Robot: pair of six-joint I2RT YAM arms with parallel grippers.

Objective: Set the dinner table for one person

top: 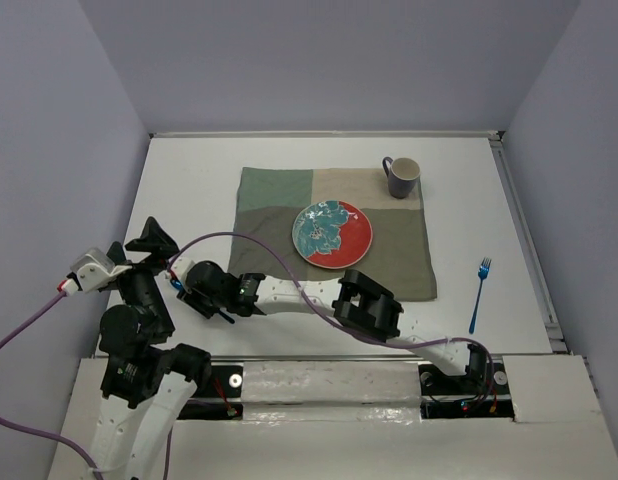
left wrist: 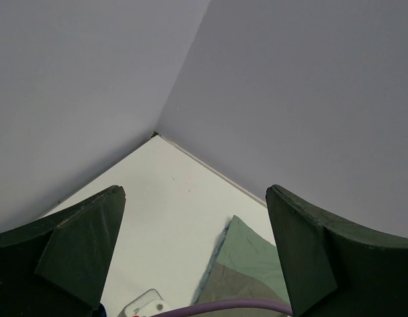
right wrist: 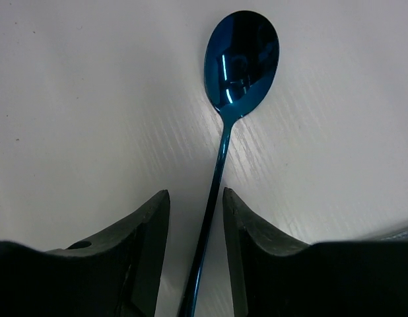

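Observation:
A shiny blue spoon [right wrist: 240, 56] lies on the white dinner table [right wrist: 72, 99]. Its handle runs between the fingers of my right gripper [right wrist: 195, 193]. The jaws stand narrowly apart around the handle, with a gap on the left side. In the top view this gripper [top: 192, 280] reaches across to the near left, and the spoon's blue tip [top: 175, 285] shows beside it. My left gripper [top: 154, 240] is open, empty and raised; in its wrist view [left wrist: 194, 257] it faces the table's far left corner.
An olive-green four-patch placemat [top: 269, 200] lies mid-table with a red and teal plate [top: 332, 233] and a grey mug [top: 401, 176] on it. A blue fork [top: 478, 294] lies at the right. A purple cable [top: 249, 240] arcs over the near left. Lavender walls surround the table.

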